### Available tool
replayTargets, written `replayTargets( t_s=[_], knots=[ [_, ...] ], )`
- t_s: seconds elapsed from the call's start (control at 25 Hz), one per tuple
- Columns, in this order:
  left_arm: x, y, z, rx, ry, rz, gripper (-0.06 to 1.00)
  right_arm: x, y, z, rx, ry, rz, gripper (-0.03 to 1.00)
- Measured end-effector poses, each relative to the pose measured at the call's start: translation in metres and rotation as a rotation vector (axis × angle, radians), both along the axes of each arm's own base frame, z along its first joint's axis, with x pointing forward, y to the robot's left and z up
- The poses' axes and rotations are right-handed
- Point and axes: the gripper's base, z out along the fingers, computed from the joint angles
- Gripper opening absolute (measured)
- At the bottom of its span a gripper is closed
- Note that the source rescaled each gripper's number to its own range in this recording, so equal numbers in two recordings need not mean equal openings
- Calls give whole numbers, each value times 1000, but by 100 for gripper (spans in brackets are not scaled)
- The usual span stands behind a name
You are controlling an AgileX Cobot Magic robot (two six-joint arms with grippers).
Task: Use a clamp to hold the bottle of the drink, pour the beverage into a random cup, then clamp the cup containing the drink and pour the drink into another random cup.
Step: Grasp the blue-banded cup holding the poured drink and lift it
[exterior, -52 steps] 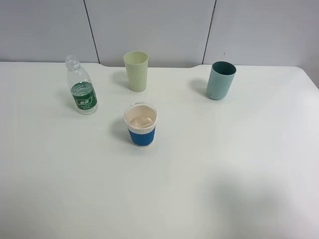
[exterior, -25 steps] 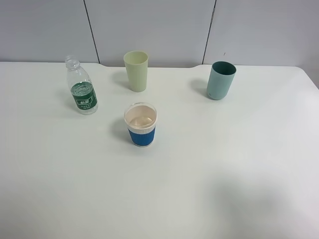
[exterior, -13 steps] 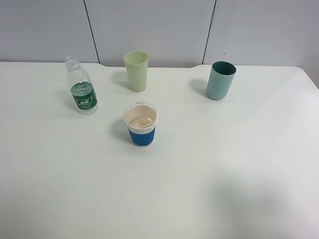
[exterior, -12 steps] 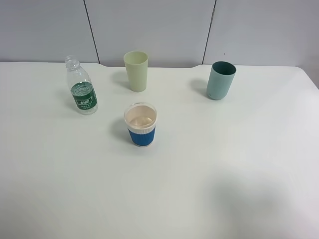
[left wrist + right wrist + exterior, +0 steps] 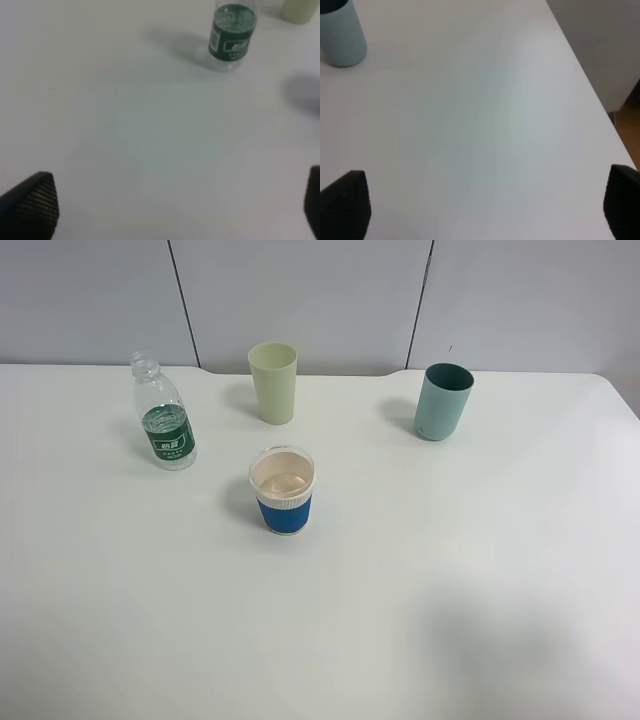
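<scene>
The clear bottle [image 5: 163, 426] with a green label stands upright at the table's left; its lower half [image 5: 231, 35] also shows in the left wrist view. In the middle sits the blue-sleeved paper cup [image 5: 283, 491], liquid visible at its bottom. Behind it stands the pale yellow-green tumbler [image 5: 273, 382], whose base [image 5: 300, 10] shows in the left wrist view. My left gripper [image 5: 175, 205] is open over bare table, well short of the bottle, with nothing between its fingers. My right gripper [image 5: 485, 205] is open too, holding nothing. Neither gripper appears in the high view.
A teal cup [image 5: 442, 401] stands at the back right and shows as a cup [image 5: 340, 35] in the right wrist view. The table's right edge [image 5: 585, 85] runs close by the right gripper, with floor beyond it.
</scene>
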Motion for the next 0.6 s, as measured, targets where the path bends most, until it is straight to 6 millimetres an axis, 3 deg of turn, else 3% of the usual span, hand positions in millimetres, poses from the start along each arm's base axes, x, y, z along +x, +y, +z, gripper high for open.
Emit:
replayTargets(
  t_s=[0.6],
  knots=[
    [0, 0, 0, 0, 0, 0, 100, 0, 0, 0, 0, 0, 0, 79]
  ],
)
